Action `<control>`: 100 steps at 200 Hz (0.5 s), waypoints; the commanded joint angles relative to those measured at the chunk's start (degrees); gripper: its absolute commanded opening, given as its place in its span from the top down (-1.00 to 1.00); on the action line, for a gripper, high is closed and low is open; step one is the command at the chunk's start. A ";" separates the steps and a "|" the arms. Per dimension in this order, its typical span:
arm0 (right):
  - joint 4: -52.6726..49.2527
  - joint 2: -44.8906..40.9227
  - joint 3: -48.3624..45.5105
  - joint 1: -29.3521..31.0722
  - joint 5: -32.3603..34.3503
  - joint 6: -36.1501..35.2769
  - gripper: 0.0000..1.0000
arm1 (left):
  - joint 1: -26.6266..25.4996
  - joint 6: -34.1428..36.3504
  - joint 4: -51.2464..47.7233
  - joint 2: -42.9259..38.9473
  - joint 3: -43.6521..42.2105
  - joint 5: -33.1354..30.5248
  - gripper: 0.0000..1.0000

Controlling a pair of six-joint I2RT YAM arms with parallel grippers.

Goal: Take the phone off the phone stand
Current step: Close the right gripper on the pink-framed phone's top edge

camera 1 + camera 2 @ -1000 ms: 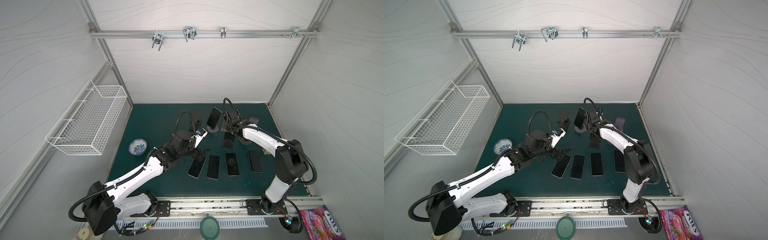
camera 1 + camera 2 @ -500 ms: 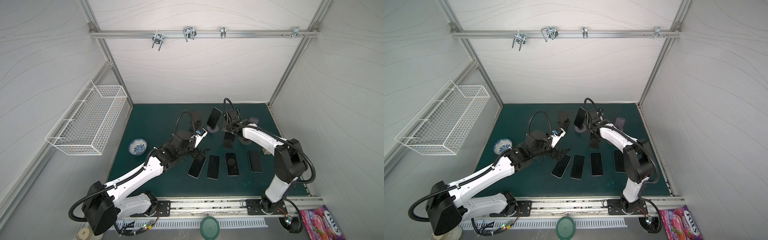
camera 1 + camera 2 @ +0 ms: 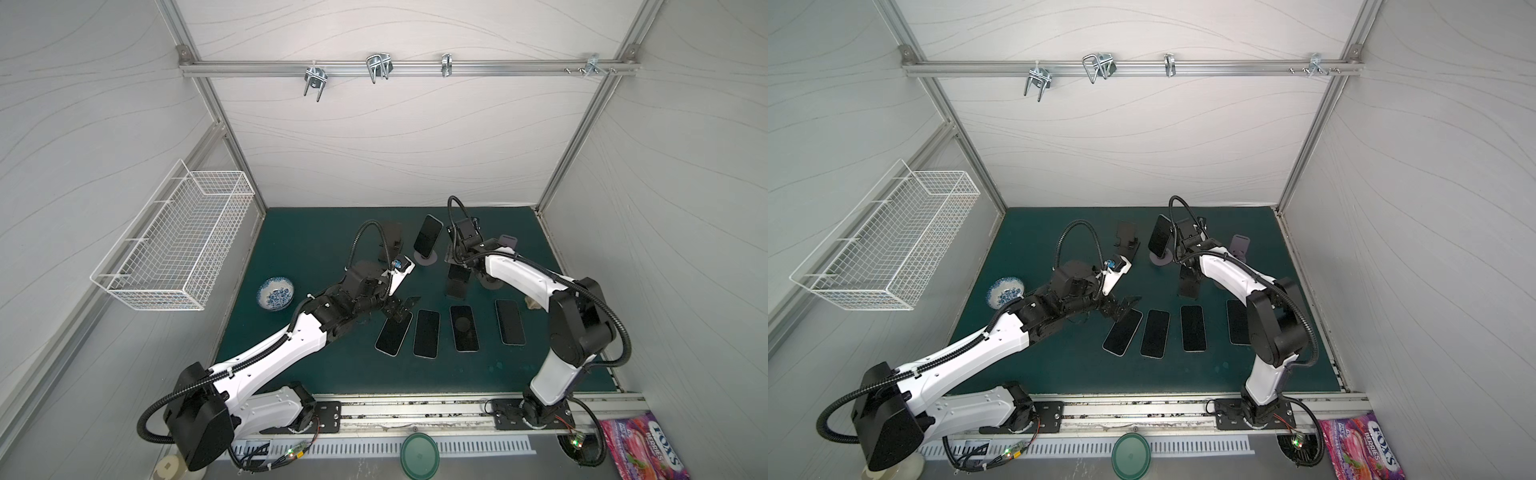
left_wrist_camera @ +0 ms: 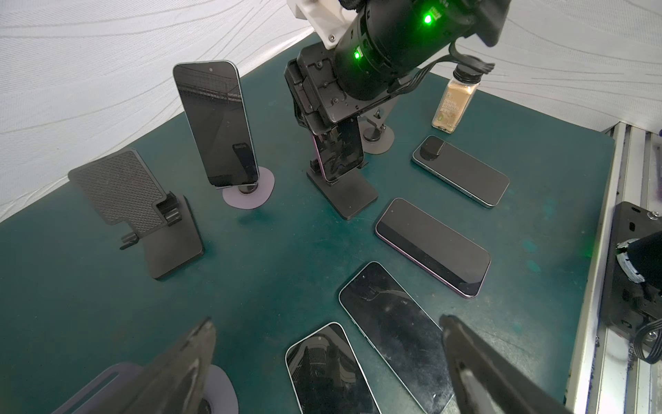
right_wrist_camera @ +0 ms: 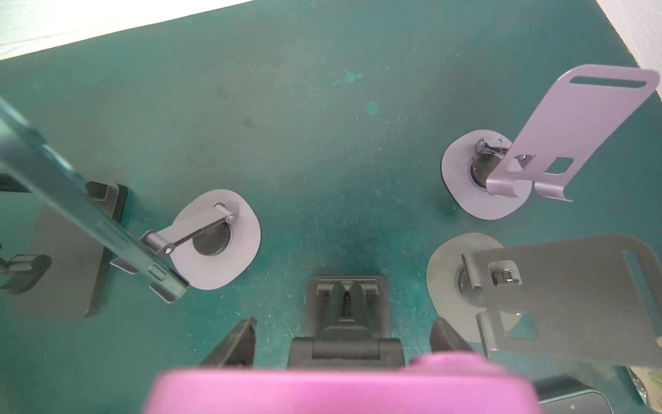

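Your right gripper (image 5: 345, 337) sits over the phone (image 4: 340, 150) from above. That approach makes sense: the phone leans back on the black stand (image 4: 344, 195) with its lower edge in the stand's lip, so a lift upward looks like the way to free it. The fingers (image 5: 240, 344) stand partly apart, one on each side of the phone's top. The blurred pink rim hides the contact, so you cannot tell whether the pads press its edges.

Your left gripper (image 4: 326, 322) hangs spread wide and empty above the flat phones (image 3: 427, 338). It is probably parked there to leave the lift uncrowded.

The phone is slim, with a dark glossy screen and a magenta rim. It is tilted rather than upright. It stands near the middle of the mat (image 4: 268, 272), just beside the lilac stand (image 4: 249, 191) that carries a second phone (image 4: 215, 122). The smooth edges may slip in a light grip.
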 commanded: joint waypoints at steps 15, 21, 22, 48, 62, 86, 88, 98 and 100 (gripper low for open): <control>1.57 -0.37 -0.69 -0.14 -2.26 0.15 -0.34 | -0.36 1.07 1.61 -0.43 1.21 -0.48 -0.98; 1.53 -0.45 -0.78 -0.14 -2.33 0.21 -0.34 | -0.32 1.07 1.59 -0.54 1.21 -0.50 -0.98; 1.53 -0.51 -0.79 -0.14 -2.30 0.22 -0.34 | -0.36 1.07 1.56 -0.57 1.21 -0.51 -0.98; 2.19 -1.06 -1.23 -0.14 -2.39 0.17 -0.34 | -0.36 1.09 1.61 -0.42 1.23 -0.48 -0.98; 2.32 -1.26 -1.18 -0.14 -2.83 -0.08 -0.34 | -0.38 1.07 1.62 -0.33 1.12 -0.49 -0.98; 2.31 -1.81 -1.22 -0.18 -3.11 -0.21 -0.33 | -0.30 1.09 1.55 -0.30 1.12 -0.72 -0.98; 2.31 -1.80 -1.23 -0.20 -3.12 -0.21 -0.34 | -0.34 1.12 1.56 -0.32 1.12 -0.70 -0.98; 2.30 -2.14 -1.31 -0.14 -3.47 0.04 -0.34 | -0.33 1.15 1.62 -0.27 1.12 -0.79 -0.98; 2.31 -2.23 -1.39 -0.14 -3.57 0.10 -0.34 | -0.31 1.11 1.55 -0.29 1.12 -0.79 -0.98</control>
